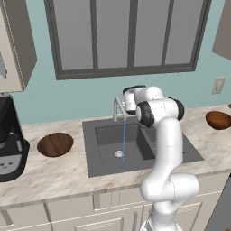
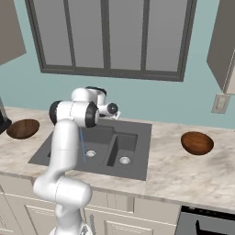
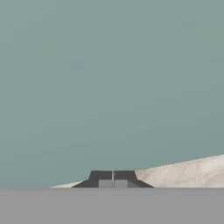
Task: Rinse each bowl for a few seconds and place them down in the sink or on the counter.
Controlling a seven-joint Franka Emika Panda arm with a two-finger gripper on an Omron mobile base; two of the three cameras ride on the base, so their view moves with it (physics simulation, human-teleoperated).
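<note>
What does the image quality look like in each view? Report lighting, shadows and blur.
Left base view: flat, even light, no glare; soft render, the bowl sharp enough, water stream a thin blue line. Right base view: same flat light, faint shading inside the sink. Hand view: the wall a featureless blur, the counter soft, the shut hand dark at the bottom.

Base views flank arm, share sink (image 1: 135, 140); hand view faces wall.
</note>
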